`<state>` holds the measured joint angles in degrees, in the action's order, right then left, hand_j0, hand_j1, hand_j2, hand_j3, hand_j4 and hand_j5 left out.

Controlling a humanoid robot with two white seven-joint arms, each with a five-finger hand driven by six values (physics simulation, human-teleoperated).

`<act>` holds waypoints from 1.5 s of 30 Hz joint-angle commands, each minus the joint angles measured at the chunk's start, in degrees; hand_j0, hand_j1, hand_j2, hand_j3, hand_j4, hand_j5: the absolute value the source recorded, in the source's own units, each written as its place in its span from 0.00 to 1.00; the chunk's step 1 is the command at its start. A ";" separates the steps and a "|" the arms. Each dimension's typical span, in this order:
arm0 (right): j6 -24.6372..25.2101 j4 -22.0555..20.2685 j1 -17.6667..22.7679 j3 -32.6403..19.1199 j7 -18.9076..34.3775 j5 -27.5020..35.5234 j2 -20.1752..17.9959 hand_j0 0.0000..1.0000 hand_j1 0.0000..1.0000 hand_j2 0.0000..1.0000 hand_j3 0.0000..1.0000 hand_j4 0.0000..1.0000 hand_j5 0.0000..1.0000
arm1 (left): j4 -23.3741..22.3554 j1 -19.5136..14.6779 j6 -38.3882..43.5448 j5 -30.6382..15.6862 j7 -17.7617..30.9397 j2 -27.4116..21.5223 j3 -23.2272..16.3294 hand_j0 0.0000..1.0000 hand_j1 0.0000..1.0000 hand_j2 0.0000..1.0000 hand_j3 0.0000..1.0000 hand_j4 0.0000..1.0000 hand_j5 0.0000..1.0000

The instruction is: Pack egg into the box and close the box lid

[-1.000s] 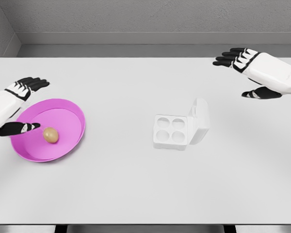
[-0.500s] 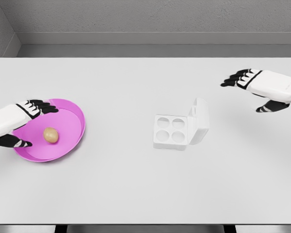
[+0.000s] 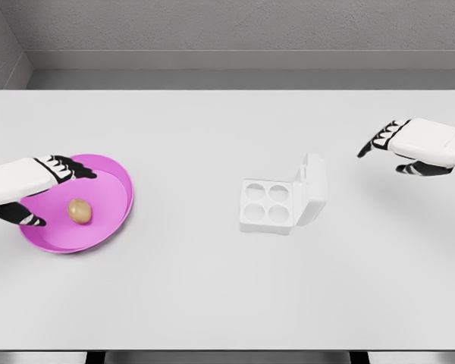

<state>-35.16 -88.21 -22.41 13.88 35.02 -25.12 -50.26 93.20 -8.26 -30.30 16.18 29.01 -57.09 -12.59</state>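
Note:
A tan egg (image 3: 79,210) lies in a shallow pink bowl (image 3: 114,216) at the left of the white table. My left hand (image 3: 49,189) hovers over the bowl's left rim, open, thumb and fingers spread on either side of the egg's left, not touching it. A white four-cup egg box (image 3: 268,205) sits at the table's middle, its lid (image 3: 312,189) standing up on the right side, all cups empty. My right hand (image 3: 394,148) hangs at the far right, open and holding nothing, well clear of the box.
The white table (image 3: 212,288) spreads wide in front of a grey back wall. Nothing else stands on it besides the bowl and the box.
My left hand has come down and right over the bowl's left rim, closer to the egg. My right hand has dropped lower and turned its fingers downward. Egg and box are unmoved.

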 commanded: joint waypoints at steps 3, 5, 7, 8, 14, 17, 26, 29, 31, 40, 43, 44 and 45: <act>0.16 -0.03 0.00 0.01 -0.02 -0.10 0.07 0.59 0.59 0.59 0.59 0.59 0.59 | -1.18 -2.20 1.65 1.39 0.08 1.01 -4.73 0.97 0.97 0.97 0.97 0.97 0.97; 0.16 -0.03 0.09 0.01 -0.02 -0.19 0.25 0.59 0.59 0.59 0.59 0.59 0.59 | -1.36 -2.72 1.65 2.36 0.08 1.80 -4.99 0.95 0.95 0.95 0.95 0.95 0.95; 0.16 -0.03 0.09 0.01 -0.02 -0.19 0.34 0.59 0.59 0.59 0.59 0.59 0.59 | -1.44 -2.90 1.74 3.33 0.08 2.33 -4.99 0.92 0.92 0.92 0.92 0.92 0.92; 0.16 -0.03 0.09 0.01 -0.02 -0.19 0.34 0.60 0.60 0.60 0.60 0.60 0.60 | -1.44 -2.90 1.74 3.50 0.08 2.86 -5.08 0.92 0.92 0.92 0.92 0.92 0.92; 0.16 0.06 0.18 0.10 -0.02 -0.37 1.13 0.62 0.62 0.62 0.62 0.62 0.62 | -1.88 -2.99 1.65 4.12 0.08 3.65 -5.96 0.81 0.81 0.81 0.81 0.81 0.81; 0.16 0.06 0.18 0.10 -0.02 -0.37 1.13 0.62 0.62 0.62 0.62 0.62 0.62 | -1.88 -2.99 1.65 4.65 0.08 3.82 -6.31 0.80 0.80 0.80 0.80 0.80 0.80; 0.16 0.23 0.18 0.01 -0.02 -0.37 1.22 0.62 0.62 0.62 0.62 0.62 0.62 | -1.97 -3.43 1.74 8.69 0.08 4.35 -6.49 0.79 0.79 0.79 0.79 0.79 0.79; 0.16 0.15 0.18 0.01 -0.02 -0.37 1.30 0.62 0.62 0.62 0.62 0.62 0.62 | -2.59 -3.43 1.74 8.78 0.08 4.35 -6.57 0.79 0.79 0.79 0.79 0.79 0.79; 0.16 0.23 0.18 0.10 -0.02 -0.37 1.30 0.62 0.62 0.62 0.62 0.62 0.62 | -2.59 -3.43 1.74 9.13 0.08 4.35 -6.57 0.79 0.79 0.79 0.79 0.79 0.79; 0.16 0.06 0.26 0.18 -0.02 -0.46 1.74 0.62 0.62 0.62 0.62 0.62 0.62 | -1.88 -3.69 1.74 13.70 -0.18 4.53 -6.49 0.79 0.79 0.79 0.79 0.79 0.79; 0.16 0.06 0.26 0.18 -0.02 -0.46 1.92 0.62 0.62 0.62 0.62 0.62 0.62 | -1.18 -3.78 1.74 15.46 -0.18 4.53 -6.49 0.79 0.79 0.79 0.79 0.79 0.79; 0.16 -0.03 0.26 0.18 -0.02 -0.46 2.27 0.62 0.62 0.62 0.62 0.62 0.62 | -0.83 -4.04 1.83 15.98 -0.18 4.61 -6.57 0.79 0.79 0.79 0.79 0.79 0.79; 0.16 -0.03 0.26 0.18 -0.02 -0.81 2.45 0.62 0.62 0.62 0.62 0.62 0.62 | -0.74 -4.04 1.83 15.98 -0.18 4.61 -6.57 0.79 0.79 0.79 0.79 0.79 0.79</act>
<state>-35.16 -88.19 -22.15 14.03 35.02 -26.01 -48.07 92.04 -12.30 -28.55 31.47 28.87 -52.43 -19.15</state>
